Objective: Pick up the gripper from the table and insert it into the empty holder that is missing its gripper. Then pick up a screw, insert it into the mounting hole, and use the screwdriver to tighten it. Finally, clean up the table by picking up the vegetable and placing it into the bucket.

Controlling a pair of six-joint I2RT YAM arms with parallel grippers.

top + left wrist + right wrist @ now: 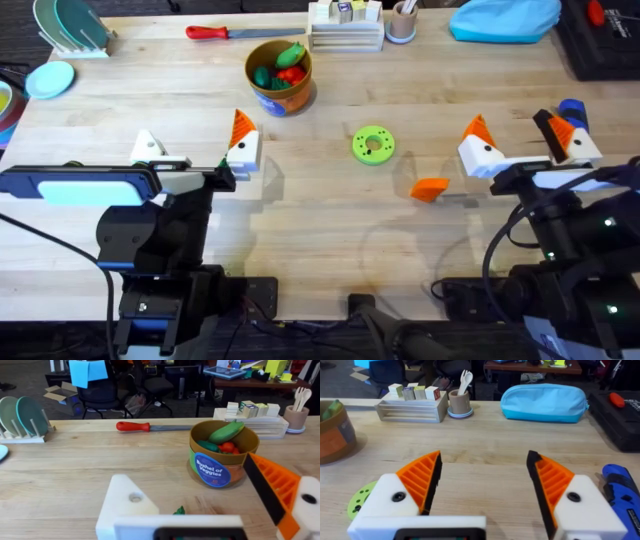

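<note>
in your overhead view the loose orange gripper (431, 188) lies flat on the wooden table (330, 250), right of centre, just below and right of the flat green disc (373, 144) and just left of the right gripper (520, 141). your right gripper sits at the right of the frame with its jaws spread wide, nothing between them; both white blocks carry orange ribbed fingers (422, 480). the blue-handled screwdriver (621, 489) rests on the table touching or just beside the outer side of its right-hand block, seen in the overhead view at the far right (572, 110). your left gripper (195, 147) is at the left of the overhead frame, also spread apart and empty. one side bears an orange finger (272, 487); the other side is the bare white holder (127, 502), with its mounting hole showing and no finger fitted. a small dark green leafy piece, likely the vegetable (179, 510), peeks up between the left gripper's two blocks in the left wrist view. the orange-yellow bucket (279, 75) stands at upper centre of the overhead frame, holding toy vegetables, with the red-handled tool (222, 32) lying above and left of it. you cannot make out any screw.
</note>
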